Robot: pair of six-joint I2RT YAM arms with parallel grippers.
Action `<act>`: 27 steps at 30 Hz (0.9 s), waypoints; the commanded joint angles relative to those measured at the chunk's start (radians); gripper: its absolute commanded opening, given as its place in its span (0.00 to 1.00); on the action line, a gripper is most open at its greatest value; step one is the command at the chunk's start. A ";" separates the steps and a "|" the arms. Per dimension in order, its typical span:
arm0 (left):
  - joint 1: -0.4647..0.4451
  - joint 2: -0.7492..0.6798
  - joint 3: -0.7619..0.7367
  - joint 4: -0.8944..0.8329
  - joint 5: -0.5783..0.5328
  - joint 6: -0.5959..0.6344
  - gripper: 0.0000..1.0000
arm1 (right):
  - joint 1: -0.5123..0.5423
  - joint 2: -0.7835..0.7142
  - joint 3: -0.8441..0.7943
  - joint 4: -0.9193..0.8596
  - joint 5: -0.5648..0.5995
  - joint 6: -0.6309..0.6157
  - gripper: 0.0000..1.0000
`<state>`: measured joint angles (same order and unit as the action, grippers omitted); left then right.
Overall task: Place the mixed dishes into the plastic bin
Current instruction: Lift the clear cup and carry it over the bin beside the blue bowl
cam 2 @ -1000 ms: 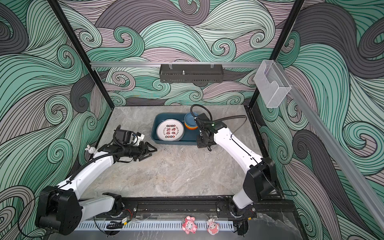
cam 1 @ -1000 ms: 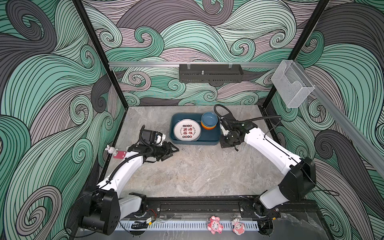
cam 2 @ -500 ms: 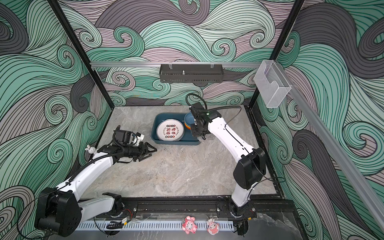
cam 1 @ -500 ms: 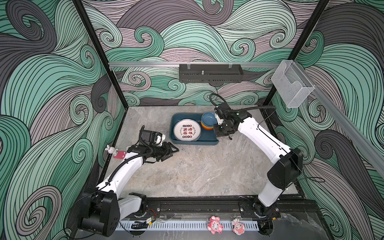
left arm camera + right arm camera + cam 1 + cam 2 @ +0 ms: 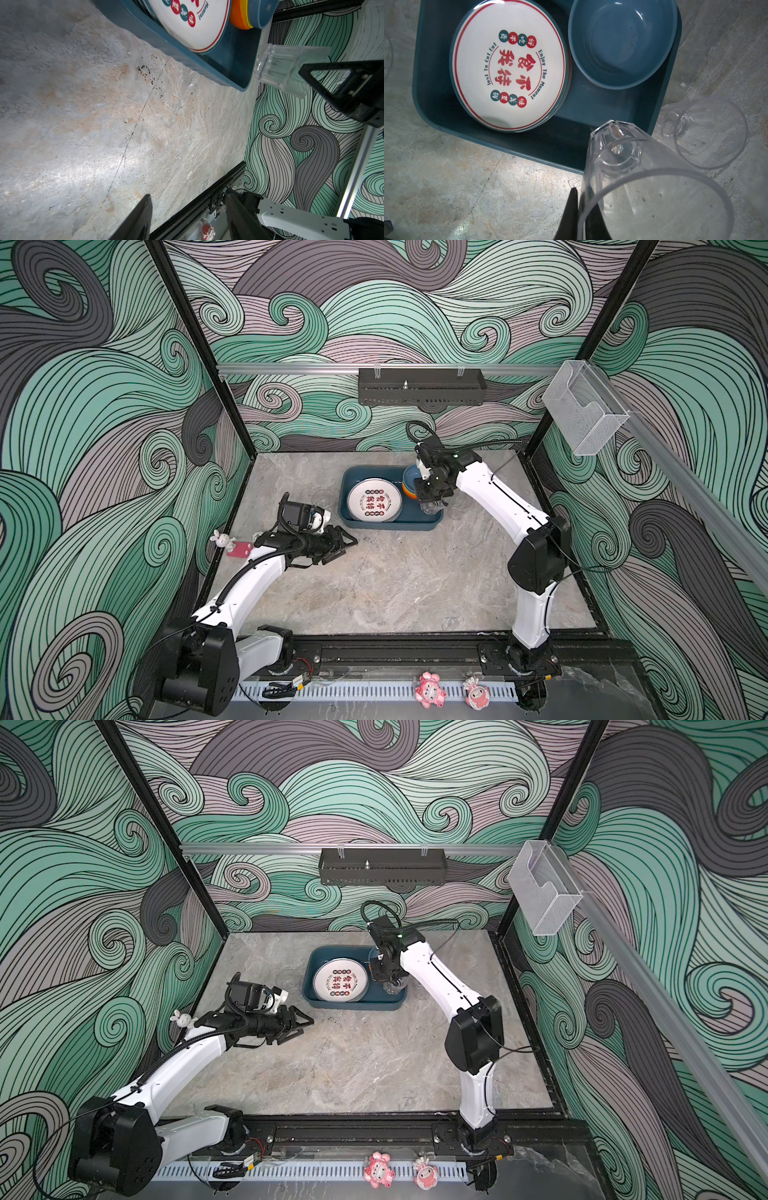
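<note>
- The right gripper (image 5: 580, 194) is clamped on the rim of a clear tumbler (image 5: 633, 176), which hangs base down above the near right corner of the plastic bin (image 5: 390, 526).
- The left gripper (image 5: 347, 545), with fingers apart and empty, is farther away.

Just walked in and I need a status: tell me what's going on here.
The right gripper is shut on the rim of a clear tumbler, holding it over a corner of the plastic bin. The bin holds stacked plates and bowls. A second tumbler stands on the table beside it. The left gripper hovers open and empty.
</note>
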<state>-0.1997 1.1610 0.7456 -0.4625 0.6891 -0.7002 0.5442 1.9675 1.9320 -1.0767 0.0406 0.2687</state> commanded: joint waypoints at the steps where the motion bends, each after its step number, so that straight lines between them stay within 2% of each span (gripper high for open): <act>1: -0.009 -0.009 -0.005 0.006 0.012 -0.004 0.60 | 0.005 0.032 0.044 -0.016 -0.015 -0.004 0.00; 27: -0.009 0.002 -0.020 0.015 0.008 -0.011 0.60 | 0.020 0.224 0.108 -0.005 -0.036 -0.002 0.00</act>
<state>-0.1997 1.1614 0.7284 -0.4480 0.6891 -0.7074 0.5591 2.1822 2.0045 -1.0790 0.0006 0.2687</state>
